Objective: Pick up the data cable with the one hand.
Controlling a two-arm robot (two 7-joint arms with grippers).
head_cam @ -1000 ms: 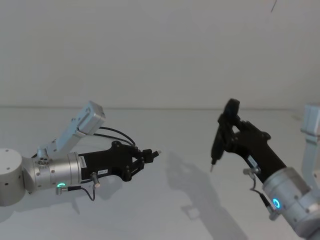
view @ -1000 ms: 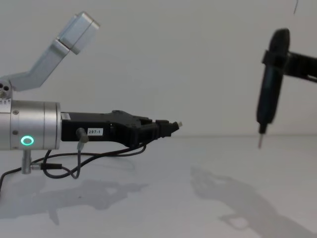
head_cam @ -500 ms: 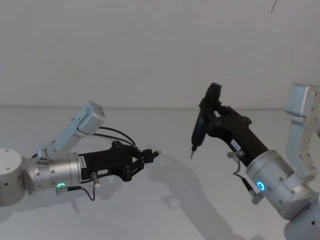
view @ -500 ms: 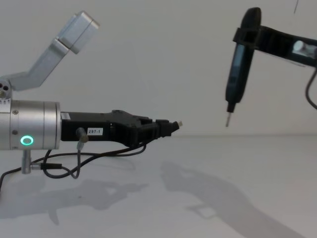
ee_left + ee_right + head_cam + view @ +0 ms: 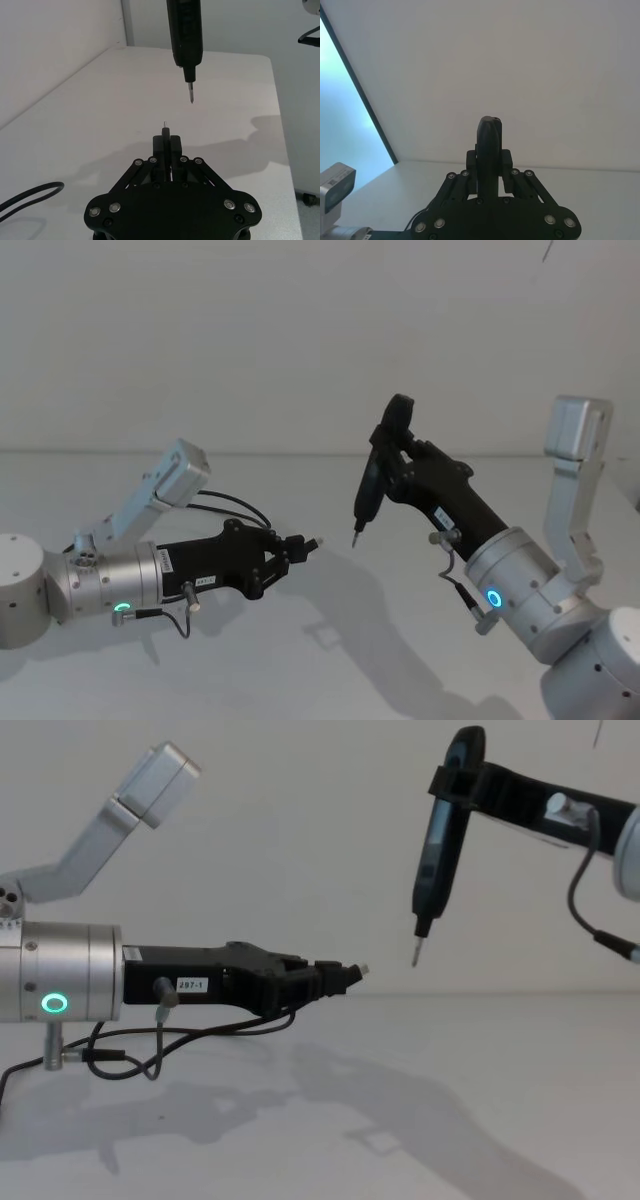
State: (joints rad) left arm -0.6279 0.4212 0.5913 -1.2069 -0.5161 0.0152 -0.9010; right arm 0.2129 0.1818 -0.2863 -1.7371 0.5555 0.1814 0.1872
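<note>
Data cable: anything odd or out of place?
Nothing damaged. The left pincer is shut on the data cable at its plug, held above the table. The right pincer grips a black pen-shaped tool, tip down, near the plug but apart.

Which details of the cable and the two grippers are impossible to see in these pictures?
- Data cable: its far end, behind the left gripper in the head view.
- Plug: its body, covered by the gripper's fingers in the left wrist view.
- Pen-shaped tool: the part held between the fingers, hidden by the right gripper.
</note>
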